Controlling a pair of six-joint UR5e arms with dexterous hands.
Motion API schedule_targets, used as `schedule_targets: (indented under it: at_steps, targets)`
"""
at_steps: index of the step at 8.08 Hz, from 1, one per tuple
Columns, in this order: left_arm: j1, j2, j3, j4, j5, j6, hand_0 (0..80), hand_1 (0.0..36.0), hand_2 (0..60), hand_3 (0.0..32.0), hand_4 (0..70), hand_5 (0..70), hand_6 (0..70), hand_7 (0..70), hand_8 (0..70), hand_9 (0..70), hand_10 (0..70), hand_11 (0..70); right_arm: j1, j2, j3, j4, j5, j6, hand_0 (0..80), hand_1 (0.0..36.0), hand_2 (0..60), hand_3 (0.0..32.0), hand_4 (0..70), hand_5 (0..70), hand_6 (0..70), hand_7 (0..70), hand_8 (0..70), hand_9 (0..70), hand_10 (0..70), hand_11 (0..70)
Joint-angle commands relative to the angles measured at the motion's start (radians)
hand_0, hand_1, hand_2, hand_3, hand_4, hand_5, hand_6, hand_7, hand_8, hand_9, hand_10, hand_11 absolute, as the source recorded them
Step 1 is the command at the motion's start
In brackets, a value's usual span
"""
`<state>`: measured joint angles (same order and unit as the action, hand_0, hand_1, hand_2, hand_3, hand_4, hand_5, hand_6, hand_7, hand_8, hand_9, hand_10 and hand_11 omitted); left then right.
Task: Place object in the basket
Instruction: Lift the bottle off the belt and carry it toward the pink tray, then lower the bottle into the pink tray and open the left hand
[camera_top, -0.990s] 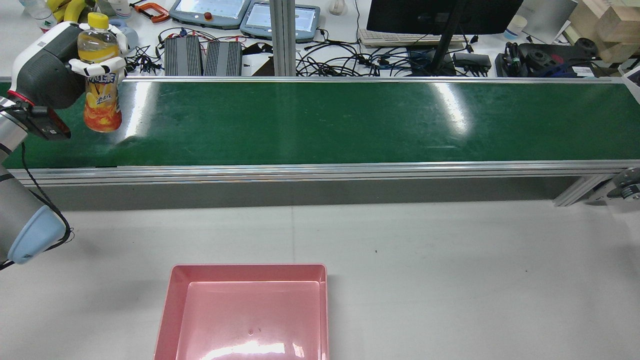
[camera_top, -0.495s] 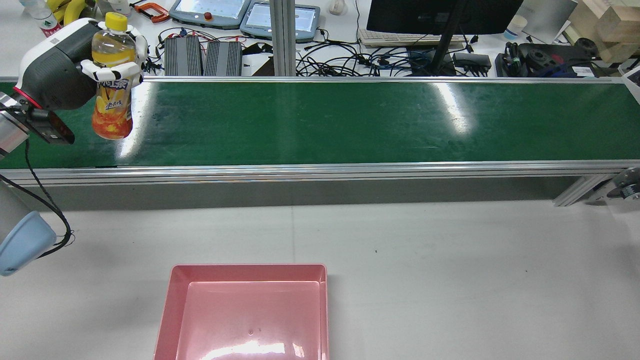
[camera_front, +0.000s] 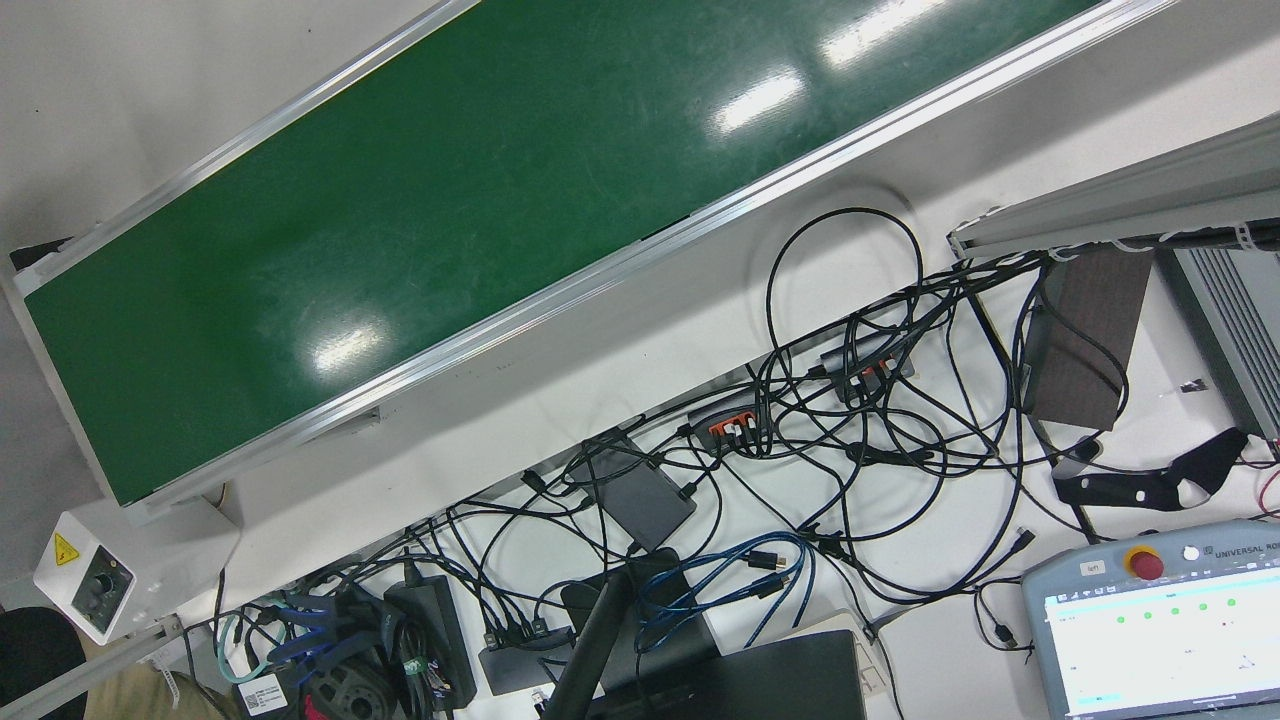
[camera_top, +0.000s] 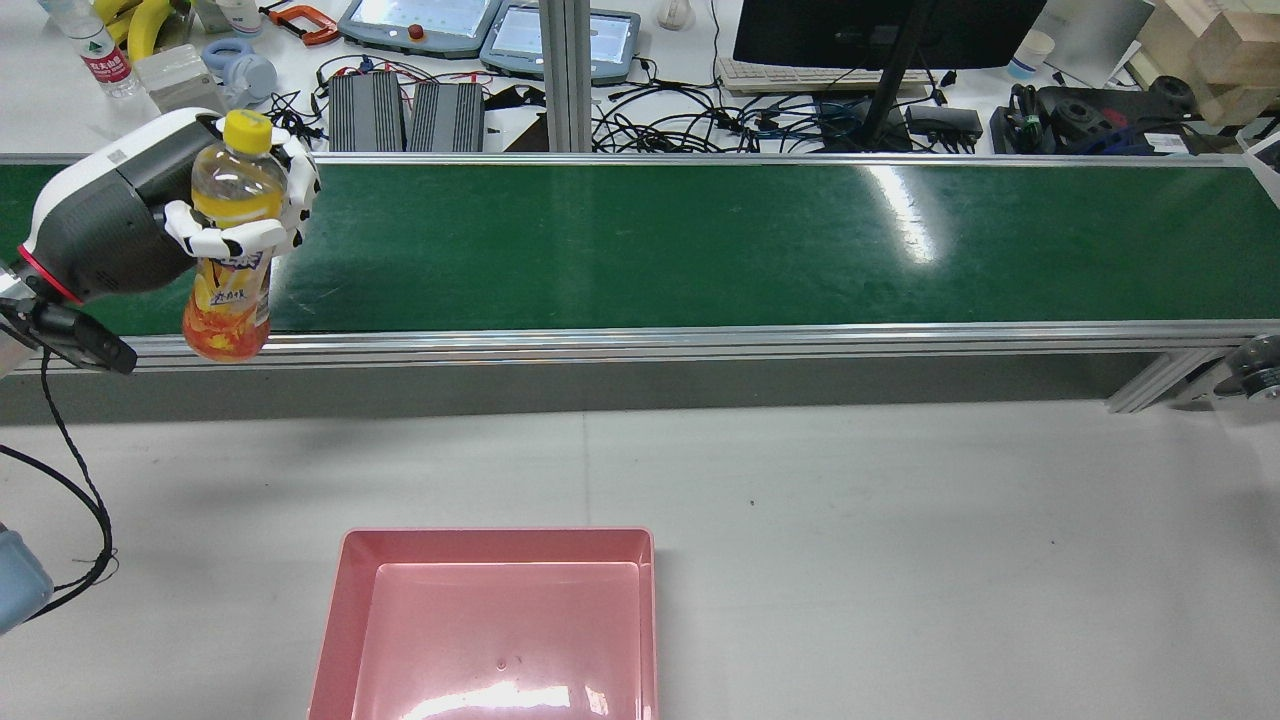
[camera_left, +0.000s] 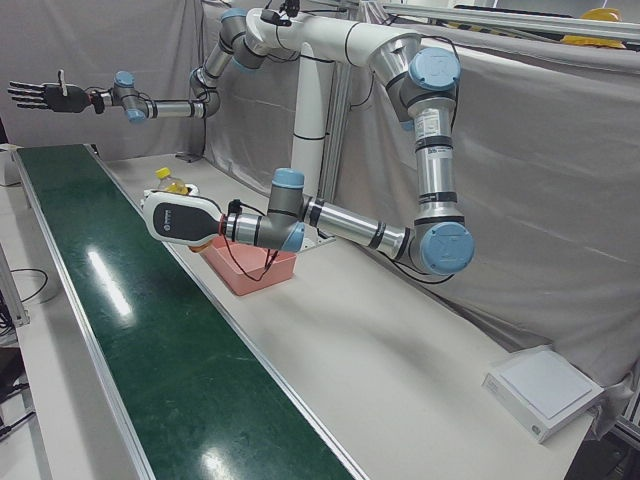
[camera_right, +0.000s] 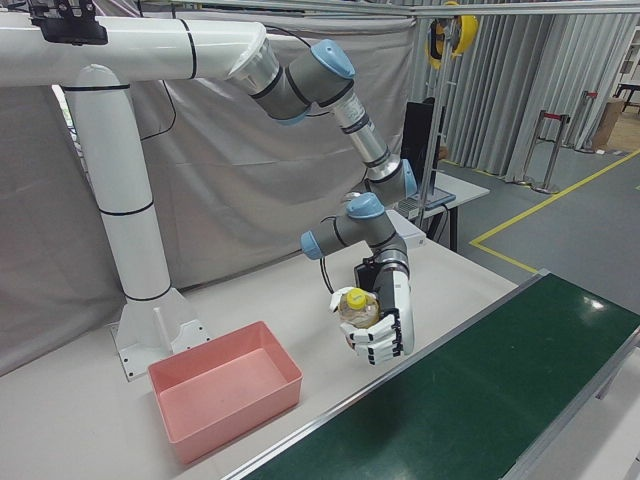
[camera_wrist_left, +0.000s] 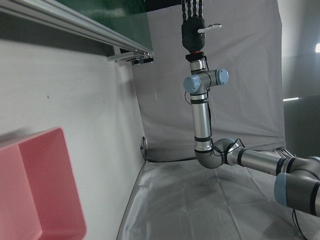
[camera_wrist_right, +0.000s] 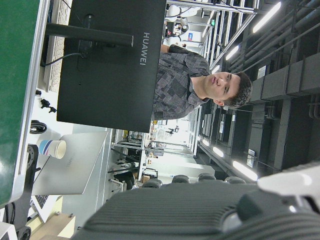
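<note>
1. Left robot hand (camera_top: 215, 215), with a grey-and-white casing and white fingers (camera_top: 225, 240), is closed around the upper body of the clear plastic bottle of orange drink with a yellow cap (camera_top: 232, 265). The bottle hangs nearly upright, and in the rear view its base lies over the near aluminium rail of the belt, at the belt's left end.
2. Right robot hand (camera_left: 40, 96) is held high beyond the far end of the belt in the left-front view, fingers spread wide, holding nothing.
3. Long green conveyor belt with aluminium side rails (camera_top: 700, 240) runs across the station from side to side; its surface is bare and shows glare patches.
4. White tabletop (camera_top: 900, 560) lies between the belt and the camera in the rear view.
5. Shallow rectangular pink plastic basket (camera_top: 345, 600) rests on the tabletop, empty, well apart from the bottle.
6. Black monitor on a stand (camera_top: 880, 30) stands behind the belt among tangled black cables (camera_top: 700, 125).
7. Two grey teach pendants with lit screens (camera_top: 490, 30) lie side by side on the far desk.
</note>
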<state>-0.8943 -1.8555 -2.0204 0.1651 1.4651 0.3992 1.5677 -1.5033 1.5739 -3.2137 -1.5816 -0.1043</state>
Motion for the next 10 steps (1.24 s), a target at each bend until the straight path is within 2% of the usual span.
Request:
schedule_targets:
  at_steps: [1, 6, 9, 10]
  targets:
    - [0.173, 0.050, -0.034, -0.064, 0.006, 0.073, 55.8, 14.7, 47.9, 0.0, 70.0, 68.2, 56.7, 70.0, 65.8, 70.0, 70.0, 70.0, 0.000, 0.000, 0.000, 0.000, 0.000, 0.000, 0.0, 0.0, 0.0, 0.0, 0.0, 0.0, 0.0, 0.0, 0.0, 0.0, 0.0, 0.0]
    - [0.426, 0.042, -0.072, -0.049, 0.004, 0.232, 57.2, 13.9, 39.7, 0.0, 70.0, 66.3, 56.2, 70.0, 62.4, 70.0, 70.0, 70.0, 0.000, 0.000, 0.000, 0.000, 0.000, 0.000, 0.0, 0.0, 0.0, 0.0, 0.0, 0.0, 0.0, 0.0, 0.0, 0.0, 0.0, 0.0]
    - [0.460, 0.042, -0.072, -0.039, 0.009, 0.257, 58.1, 13.0, 30.2, 0.0, 70.0, 63.0, 53.2, 70.0, 58.9, 70.0, 70.0, 70.0, 0.000, 0.000, 0.000, 0.000, 0.000, 0.000, 0.0, 0.0, 0.0, 0.0, 0.0, 0.0, 0.0, 0.0, 0.0, 0.0, 0.0, 0.0]
    - [0.486, 0.044, -0.072, -0.039, 0.009, 0.259, 57.8, 11.9, 23.4, 0.0, 70.0, 60.6, 49.7, 70.0, 56.6, 69.8, 70.0, 70.0, 0.000, 0.000, 0.000, 0.000, 0.000, 0.000, 0.0, 0.0, 0.0, 0.0, 0.0, 0.0, 0.0, 0.0, 0.0, 0.0, 0.0, 0.0]
